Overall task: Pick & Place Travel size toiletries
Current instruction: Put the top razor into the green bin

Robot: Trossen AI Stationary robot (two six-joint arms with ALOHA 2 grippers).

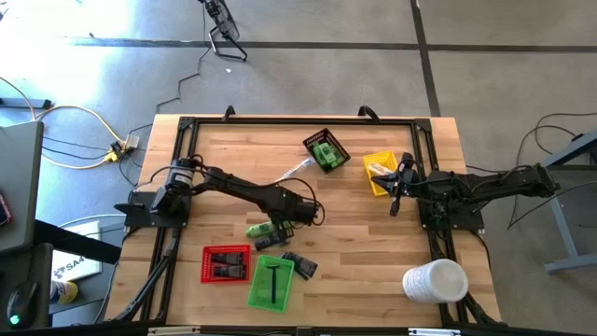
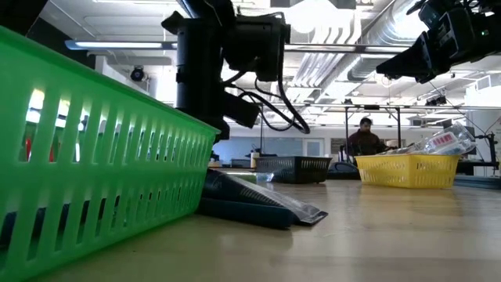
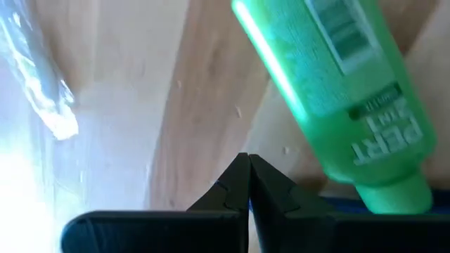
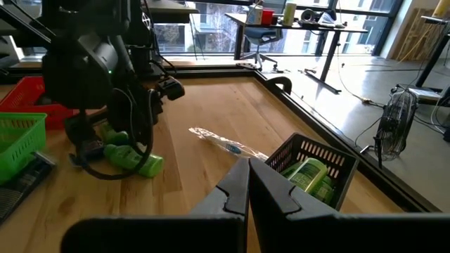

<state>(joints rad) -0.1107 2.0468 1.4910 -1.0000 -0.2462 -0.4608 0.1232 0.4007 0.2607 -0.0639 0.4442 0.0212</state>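
green bottle (image 3: 337, 98) lies on the wood just beyond the left gripper (image 3: 246, 169), jaws together; right gripper (image 4: 247, 176) likewise pressed together, empty.

The table (image 1: 233, 154) is pale butcher-block wood inside a dark frame. Right under the left end effector (image 1: 303, 213) a bright green bottle (image 1: 262, 229) lies flat on the wood, with a dark flat packet (image 1: 272, 241) just on its near side and another dark packet (image 1: 300, 265) a bit further out. On the near side of those sit a red tray (image 1: 226, 263) and a green tray (image 1: 271, 282). Away from that end effector, a clear-wrapped stick (image 1: 293, 170) rests on the boards, next to a black tray (image 1: 326, 150). A yellow tray (image 1: 378, 174) sits just beside the right end effector (image 1: 396, 191), and a big white cylinder (image 1: 435, 281) lies on the near right corner.
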